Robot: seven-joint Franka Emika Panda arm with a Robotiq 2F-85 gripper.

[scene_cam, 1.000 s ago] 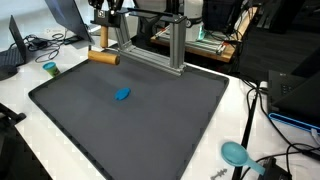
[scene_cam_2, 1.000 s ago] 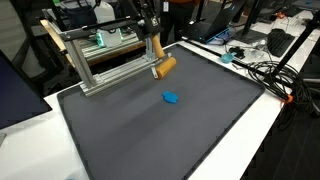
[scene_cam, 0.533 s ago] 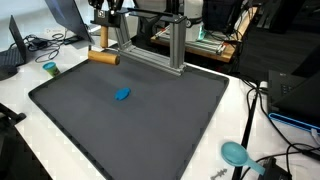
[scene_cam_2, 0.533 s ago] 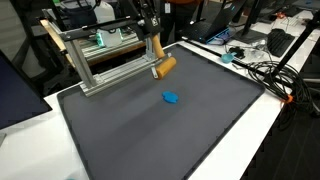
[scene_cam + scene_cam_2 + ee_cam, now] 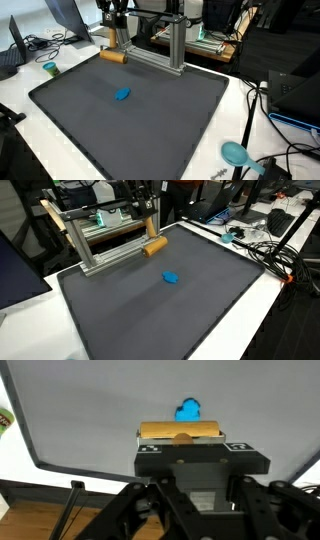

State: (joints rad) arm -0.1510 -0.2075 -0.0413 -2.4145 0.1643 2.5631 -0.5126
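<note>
Clamped narrow, the claw (image 5: 115, 30) holds the upright stem of a wooden tool (image 5: 113, 56), a short round bar fixed across the lower end of a stick. In the wrist view the bar (image 5: 180, 430) lies crosswise just below the claw body, so the grip looks firm and centred. The bar hangs well above the dark mat (image 5: 150, 130), close to the metal frame (image 5: 172, 45).

A small blue piece (image 5: 122, 95) lies flat near the middle of the mat, well apart from the bar. The wrist view shows the blue piece (image 5: 188, 409) beyond the bar, almost in one line with it. Nothing touches it.

As I judge it, the picking-up part is done, because the tool is in the grip. The work on the mat seems not begun, since tool and blue piece have not met.

Outside the mat, on the white table (image 5: 30, 140), stand a small cup (image 5: 49, 68) and a round teal object (image 5: 235, 152), both away from the claw. Cables (image 5: 262, 252) lie at one side.
</note>
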